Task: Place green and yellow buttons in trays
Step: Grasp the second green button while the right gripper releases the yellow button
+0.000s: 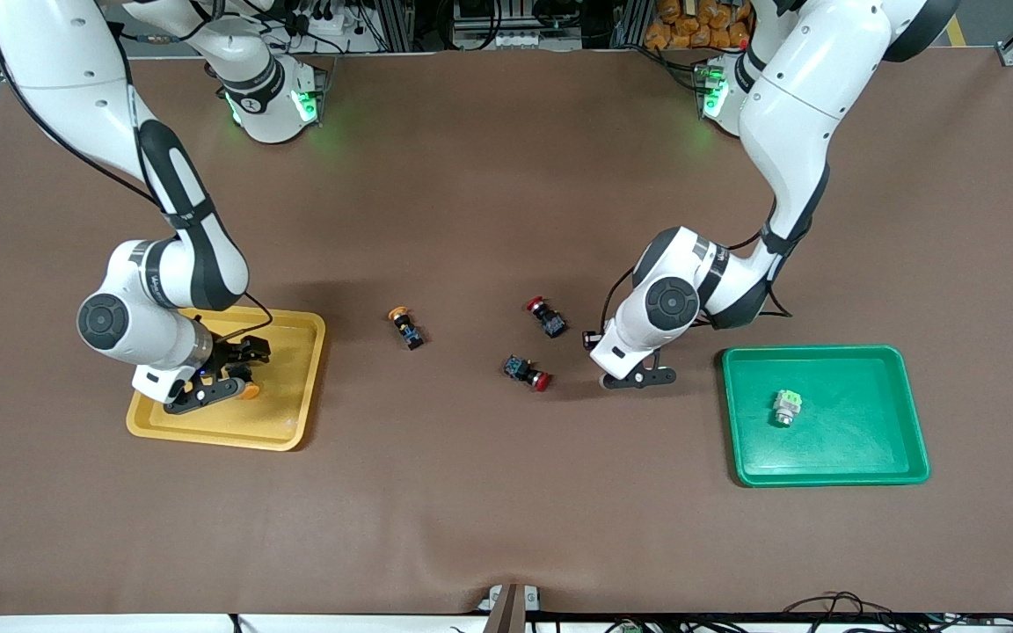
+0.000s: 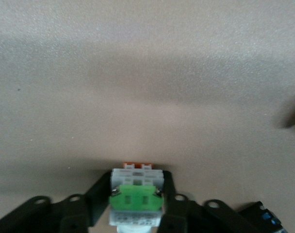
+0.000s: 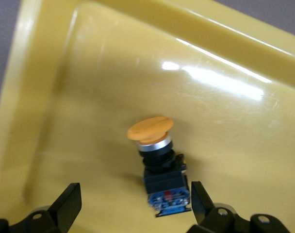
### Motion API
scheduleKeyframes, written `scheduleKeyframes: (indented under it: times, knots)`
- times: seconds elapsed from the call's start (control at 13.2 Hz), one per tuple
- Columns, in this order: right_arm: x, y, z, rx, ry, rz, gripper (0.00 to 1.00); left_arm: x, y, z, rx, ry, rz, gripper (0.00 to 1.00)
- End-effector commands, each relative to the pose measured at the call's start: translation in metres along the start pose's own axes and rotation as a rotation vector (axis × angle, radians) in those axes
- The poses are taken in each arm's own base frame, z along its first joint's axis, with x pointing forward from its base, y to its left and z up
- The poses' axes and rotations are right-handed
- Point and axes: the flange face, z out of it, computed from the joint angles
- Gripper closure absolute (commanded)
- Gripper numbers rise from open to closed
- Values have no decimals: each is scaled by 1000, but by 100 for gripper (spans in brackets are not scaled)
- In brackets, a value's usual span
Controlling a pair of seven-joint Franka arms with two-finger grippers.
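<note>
Right claw point(image 3: 133, 204), fingers spread apart, hangs over a yellow-capped button point(image 3: 159, 162) lying in the yellow tray point(image 1: 295, 422). Left claw point(image 2: 138, 213) is closing on a green button point(image 2: 136, 201) above the table point(image 1: 506, 510), beside the green tray point(image 1: 832, 466) holding another green button point(image 1: 786, 407).

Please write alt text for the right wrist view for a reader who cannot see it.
A yellow-capped button lies on its side on the floor of the yellow tray, between the open fingers of the right gripper. Its blue-and-black body points toward the camera.
</note>
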Motion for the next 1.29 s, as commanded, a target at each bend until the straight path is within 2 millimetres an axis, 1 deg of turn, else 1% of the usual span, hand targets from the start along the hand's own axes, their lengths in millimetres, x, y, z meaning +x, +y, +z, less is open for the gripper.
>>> scheduleKeyframes:
  times: [0.0,0.08,0.15,0.3,0.38,0.53,0.61,0.76,0.83,1.06,1.14,1.21]
  knots:
    - [2,-35,-9,59,0,55,0,-3,-3,-9,28,-4,10,100]
    - [5,-50,-10,66,1,83,0,-1,-4,-20,34,-2,7,100]
    - [9,-77,-9,63,-3,107,0,1,-7,-30,44,-8,7,100]
    - [15,-136,-5,53,-4,174,0,6,-11,-52,69,-15,60,100]
    - [18,-164,-6,49,-2,198,0,19,-23,-71,68,-3,51,100]
    - [17,-213,-3,43,9,250,0,25,-35,-109,93,-20,46,100]
    - [16,-231,-1,41,11,272,0,29,-44,-126,101,-28,61,100]
    - [13,-261,2,38,20,296,0,42,-74,-144,99,-34,110,100]
    - [13,-273,4,39,31,302,0,50,-90,-148,94,-34,133,100]
    - [12,-286,8,39,52,299,0,67,-128,-156,120,-20,186,100]
    - [12,-295,14,39,62,305,0,72,-140,-158,148,-9,205,100]
    - [10,-309,19,38,76,307,0,76,-154,-164,165,1,220,100]
